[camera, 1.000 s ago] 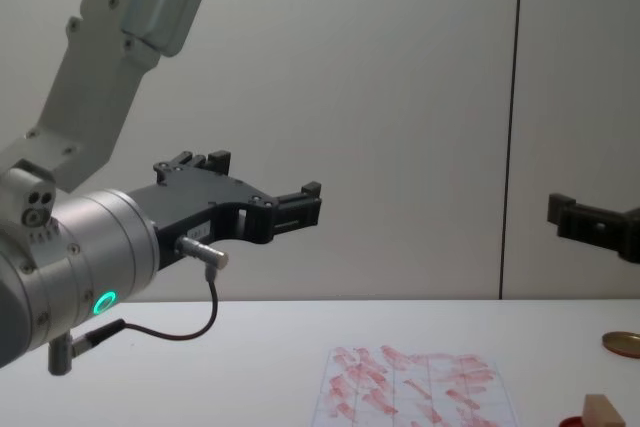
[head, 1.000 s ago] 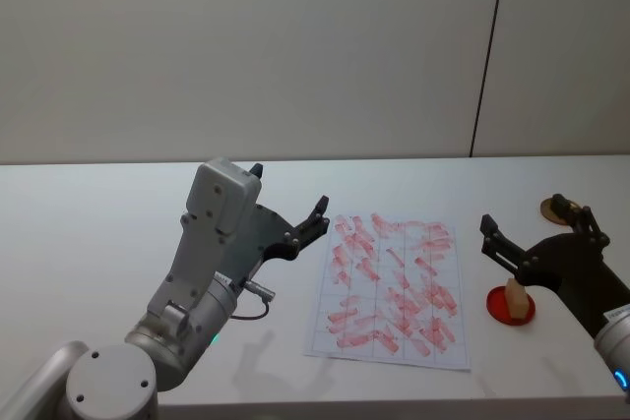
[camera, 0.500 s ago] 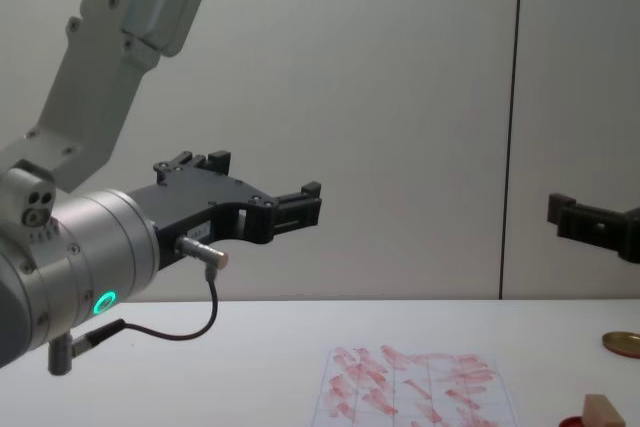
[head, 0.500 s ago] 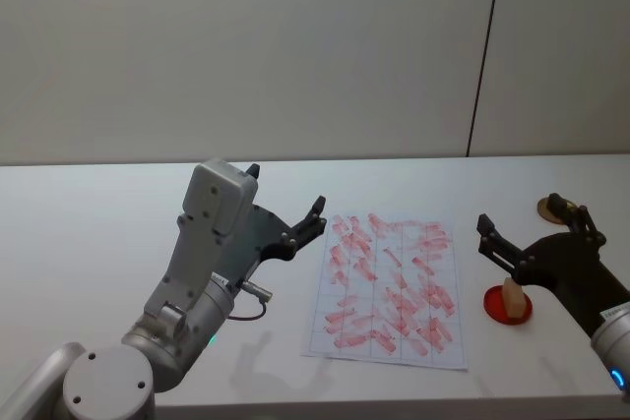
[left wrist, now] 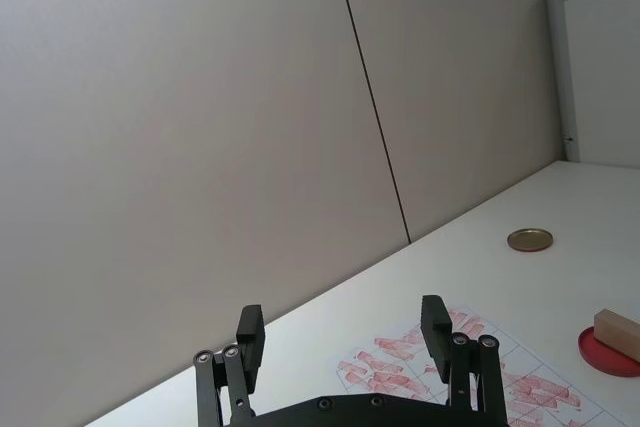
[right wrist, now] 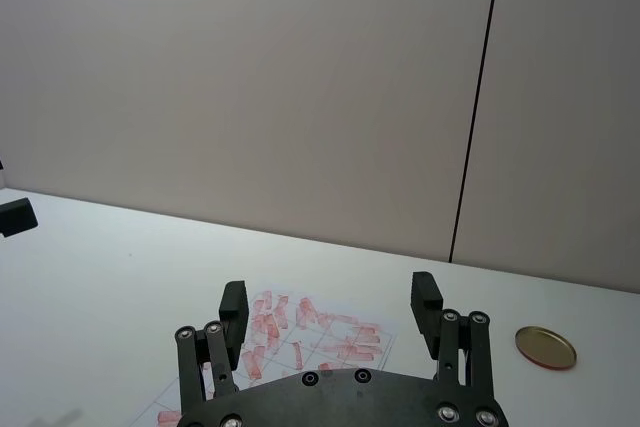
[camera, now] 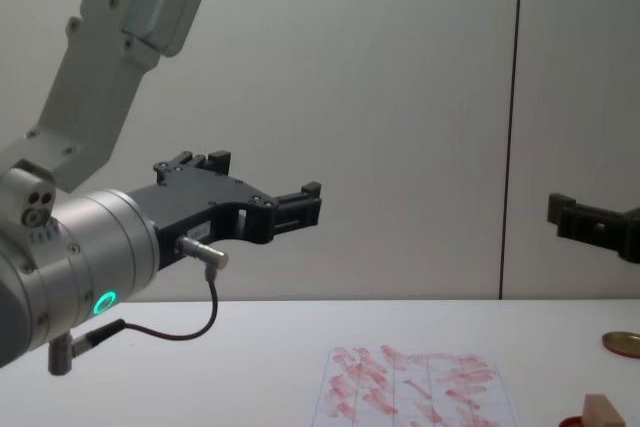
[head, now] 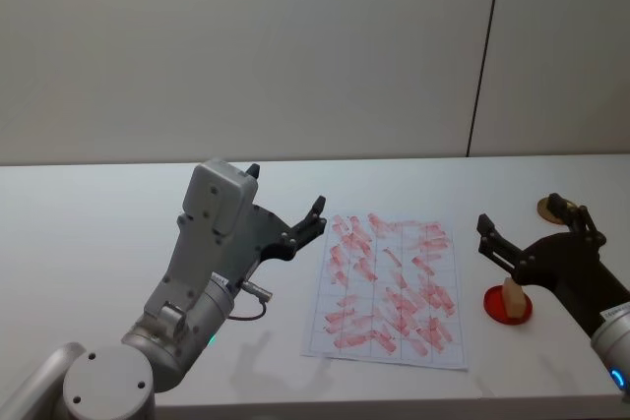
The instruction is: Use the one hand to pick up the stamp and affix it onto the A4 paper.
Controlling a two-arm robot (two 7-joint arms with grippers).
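Head view: right gripper (head: 522, 216), jaws wide and empty, hangs lower right over the stamp (head: 512, 293), which stands on a red disc (head: 492, 305) beside the A4 paper (head: 389, 287). Looks like the reach step; next it should drop and pinch the stamp. Left gripper (head: 287, 191) parked centre-left, jaws wide.

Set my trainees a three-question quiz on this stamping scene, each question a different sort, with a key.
1. True or false: the stamp stands on the red disc.
2. The right gripper is: A shut on the stamp; B open, above the table; C pressed flat on it.
3. Fill in: the open left gripper hangs to the ____ of the A4 paper.
Key: 1 true; 2 B; 3 left.
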